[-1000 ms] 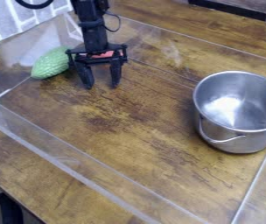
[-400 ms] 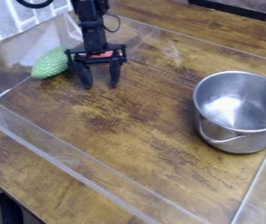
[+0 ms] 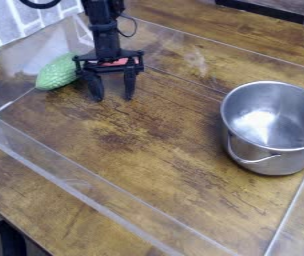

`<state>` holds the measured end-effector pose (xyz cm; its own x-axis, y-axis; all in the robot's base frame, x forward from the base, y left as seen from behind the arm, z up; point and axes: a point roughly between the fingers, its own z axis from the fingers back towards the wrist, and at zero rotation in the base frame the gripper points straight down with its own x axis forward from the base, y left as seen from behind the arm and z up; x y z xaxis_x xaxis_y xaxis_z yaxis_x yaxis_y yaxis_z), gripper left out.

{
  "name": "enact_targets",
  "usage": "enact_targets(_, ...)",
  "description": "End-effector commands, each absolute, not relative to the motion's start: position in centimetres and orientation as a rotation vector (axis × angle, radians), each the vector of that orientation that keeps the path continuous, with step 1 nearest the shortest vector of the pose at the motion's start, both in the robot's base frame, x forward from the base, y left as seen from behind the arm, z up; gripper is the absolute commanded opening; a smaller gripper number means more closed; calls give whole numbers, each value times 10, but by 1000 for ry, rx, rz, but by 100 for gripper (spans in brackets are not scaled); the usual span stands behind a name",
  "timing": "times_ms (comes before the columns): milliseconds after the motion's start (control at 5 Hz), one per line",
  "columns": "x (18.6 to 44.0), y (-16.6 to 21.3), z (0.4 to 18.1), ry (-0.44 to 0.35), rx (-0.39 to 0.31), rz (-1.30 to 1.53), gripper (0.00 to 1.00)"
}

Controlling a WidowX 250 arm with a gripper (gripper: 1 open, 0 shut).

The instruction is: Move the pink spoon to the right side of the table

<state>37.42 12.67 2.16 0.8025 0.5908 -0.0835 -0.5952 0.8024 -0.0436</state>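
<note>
pink, a thin strip of the spoon point(image 3: 107, 66) shows between the tops of the gripper's point(image 3: 109, 95) dark fingers, at the table's point(image 3: 141, 150) far left; the fingertips stand apart above the wood, and they do not clamp the spoon. a green bumpy object point(image 3: 57, 72) lies just left of the gripper. a steel pot point(image 3: 271, 125) sits well apart at the right.

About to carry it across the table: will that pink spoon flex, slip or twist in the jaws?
The pink spoon looks thin, flat plastic, so probably light and fairly stiff. If held crosswise at the gripper, its smooth surface might slip or pivot. The gripper does not hold it yet.
</note>
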Motion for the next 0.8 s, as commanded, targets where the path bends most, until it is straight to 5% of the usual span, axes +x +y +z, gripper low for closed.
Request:
enact_targets(0, 372, 132, 21, 58, -54, 655, 0)
enact_targets(600, 371, 134, 17, 79, -31, 686, 0)
